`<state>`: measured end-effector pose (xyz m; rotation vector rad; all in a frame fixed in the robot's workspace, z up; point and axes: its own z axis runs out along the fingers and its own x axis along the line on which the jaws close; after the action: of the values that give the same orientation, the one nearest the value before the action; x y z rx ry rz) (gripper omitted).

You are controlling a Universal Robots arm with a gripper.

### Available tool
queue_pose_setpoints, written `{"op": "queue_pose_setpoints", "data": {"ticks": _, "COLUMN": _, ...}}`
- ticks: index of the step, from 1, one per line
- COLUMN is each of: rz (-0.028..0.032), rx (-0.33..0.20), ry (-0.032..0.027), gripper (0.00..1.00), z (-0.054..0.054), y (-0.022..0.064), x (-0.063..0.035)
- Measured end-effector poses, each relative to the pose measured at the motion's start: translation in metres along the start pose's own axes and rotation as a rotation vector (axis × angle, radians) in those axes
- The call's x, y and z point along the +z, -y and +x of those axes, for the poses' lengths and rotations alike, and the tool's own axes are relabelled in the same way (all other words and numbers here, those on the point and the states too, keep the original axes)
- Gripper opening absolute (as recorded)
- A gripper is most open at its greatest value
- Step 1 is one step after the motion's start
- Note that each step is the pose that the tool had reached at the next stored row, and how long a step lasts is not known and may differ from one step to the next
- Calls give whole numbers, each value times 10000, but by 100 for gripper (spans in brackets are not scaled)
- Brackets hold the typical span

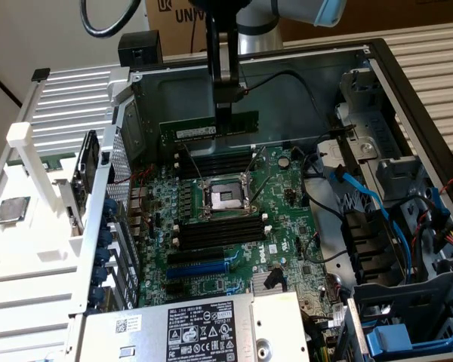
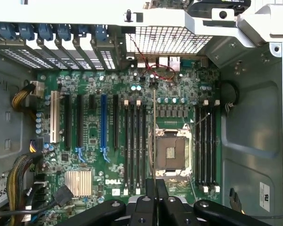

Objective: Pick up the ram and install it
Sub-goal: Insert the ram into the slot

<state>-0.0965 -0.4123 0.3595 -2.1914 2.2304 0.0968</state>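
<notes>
The ram [image 1: 189,132] is a long green stick with a white label. It hangs level in the air above the far part of the motherboard [image 1: 234,249], inside the open computer case. My gripper [image 1: 224,119] comes down from above and is shut on the stick's top edge near its middle. In the wrist view the ram [image 2: 154,122] shows edge-on as a thin line running out from my gripper [image 2: 155,187]. That line lies between a bank of black memory slots [image 2: 134,146] and the open CPU socket [image 2: 171,153]. A second slot bank [image 2: 205,141] lies on the socket's other side.
Black slot banks [image 1: 219,234] [image 1: 211,162] flank the CPU socket [image 1: 223,197]. Blue and black cables [image 1: 362,204] and drive bays crowd the exterior view's right. A power supply [image 1: 196,324] sits at the front. A square silver chip [image 1: 11,210] lies on the white rack at the left.
</notes>
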Motion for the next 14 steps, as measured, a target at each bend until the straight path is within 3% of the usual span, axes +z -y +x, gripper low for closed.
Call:
{"op": "queue_pose_setpoints", "data": {"ticks": 5, "rz": -2, "rx": 1, "ry": 25, "gripper": 12, "z": 6, "y": 0, "x": 21}}
{"op": "queue_pose_setpoints", "data": {"ticks": 14, "rz": -4, "rx": -2, "ry": 61, "gripper": 12, "z": 18, "y": 6, "x": 158}}
